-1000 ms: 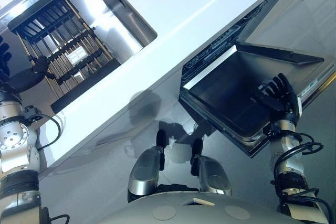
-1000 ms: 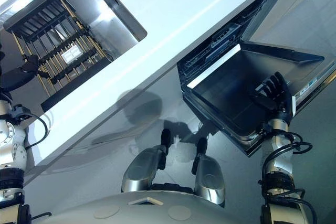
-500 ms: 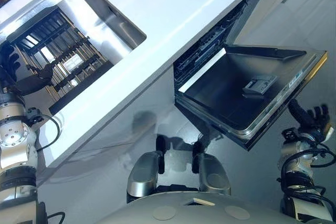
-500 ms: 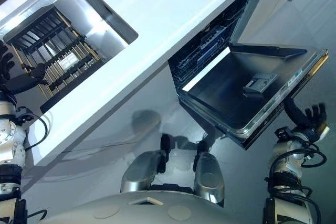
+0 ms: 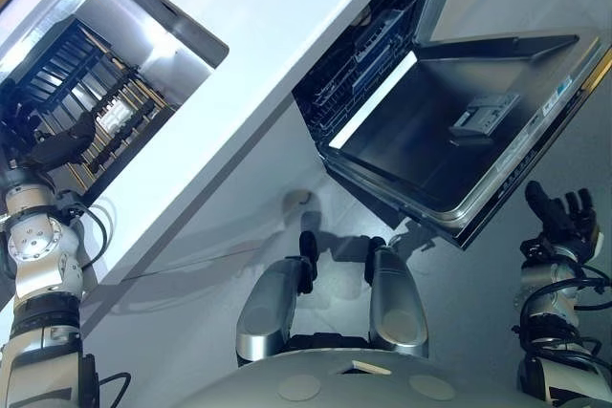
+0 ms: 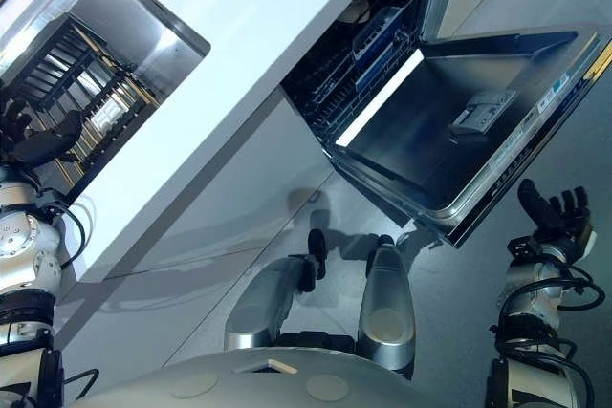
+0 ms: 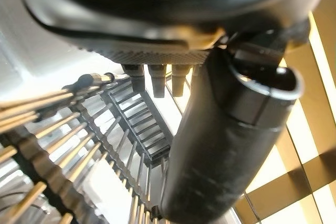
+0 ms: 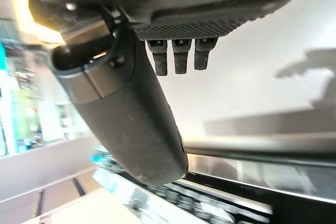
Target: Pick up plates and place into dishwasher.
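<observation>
1. Since a second ago, when the right hand (image 5: 559, 220) lay on the inner face of the dishwasher door (image 5: 449, 136), that hand has come off and now sits free below the door's outer edge, at 4 o'clock in the head views, fingers spread, grasping nothing.
2. Door is only partly open; lower rack (image 6: 368, 54) shows inside the dishwasher at 1 o'clock.
3. Left hand (image 5: 48, 145) hovers at 9 o'clock over the drying rack (image 5: 96, 107) in the sink (image 5: 177, 31), fingers relaxed, empty.
4. Plates: a pale flat item (image 5: 117, 119) sits among the rack tines; cannot tell if it is a plate.
5. Judgement: opening step not finished; loading yet to start, first pick not yet made.
</observation>
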